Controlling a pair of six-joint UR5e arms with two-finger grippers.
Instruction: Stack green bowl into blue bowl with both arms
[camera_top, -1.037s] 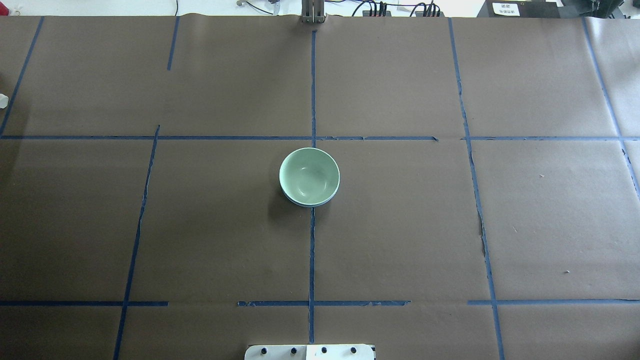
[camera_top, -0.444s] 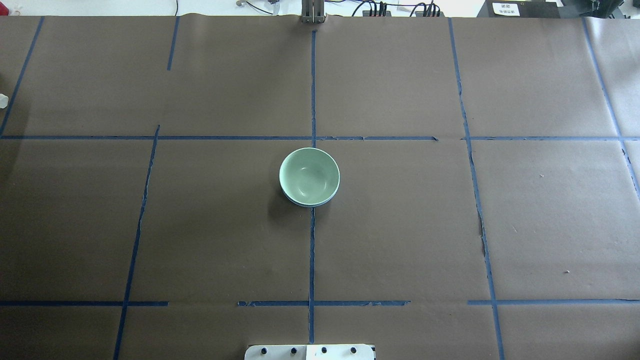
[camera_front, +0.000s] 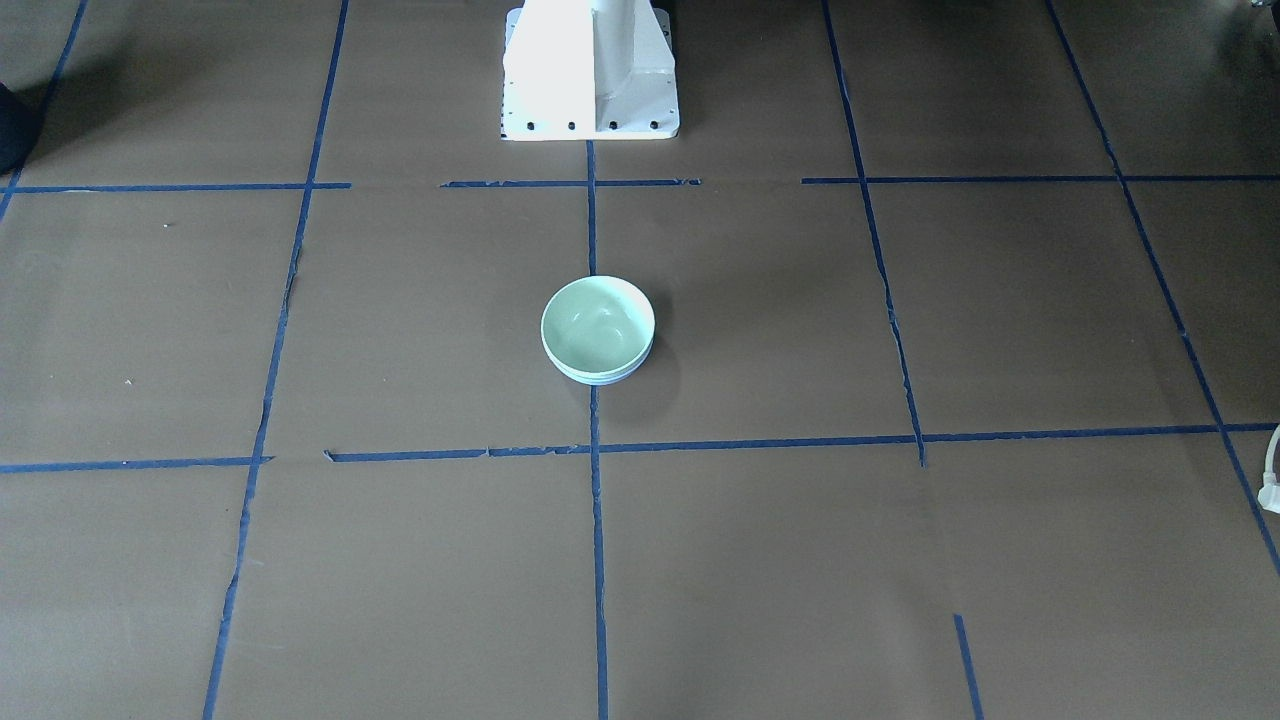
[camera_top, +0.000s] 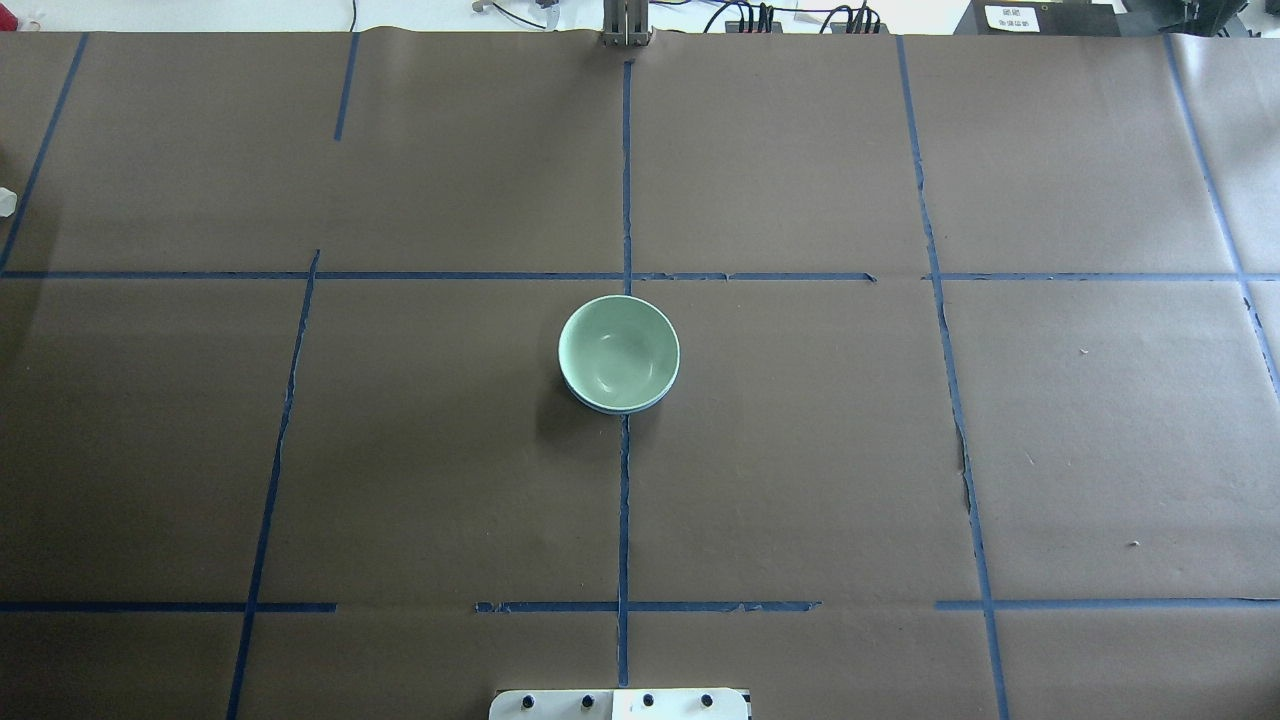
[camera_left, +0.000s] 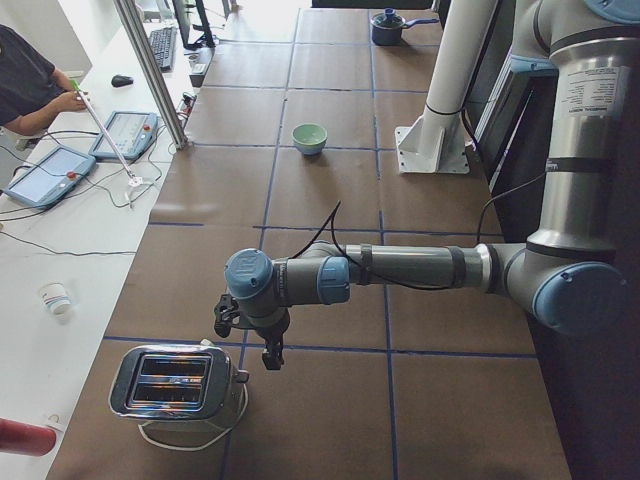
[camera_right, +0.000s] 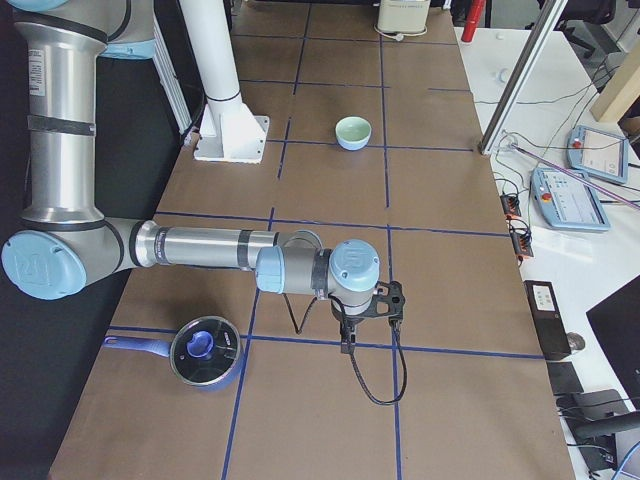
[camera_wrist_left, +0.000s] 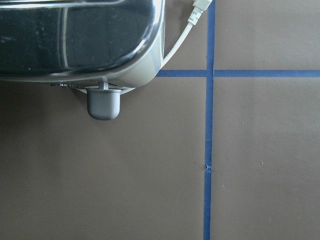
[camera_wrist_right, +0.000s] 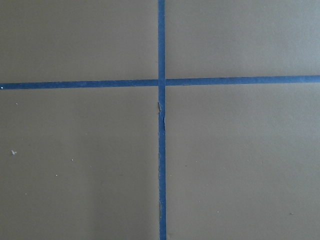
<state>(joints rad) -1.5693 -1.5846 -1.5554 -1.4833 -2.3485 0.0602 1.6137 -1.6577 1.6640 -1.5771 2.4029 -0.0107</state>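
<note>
Green bowl (camera_top: 618, 350) sits nested in blue bowl (camera_top: 620, 408), mid-surface (camera_top: 800, 450). My left tool (camera_left: 268, 355) hangs by the toaster (camera_left: 175, 383) at one end, my right tool (camera_right: 347, 345) by the pot (camera_right: 204, 352) at the other. Both are well apart from the bowls. Both tools are open. Bowls unmoved since a second ago.

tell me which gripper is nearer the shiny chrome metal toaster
Left. The left gripper hangs beside the chrome toaster; the right gripper is at the opposite end of the table.
</note>
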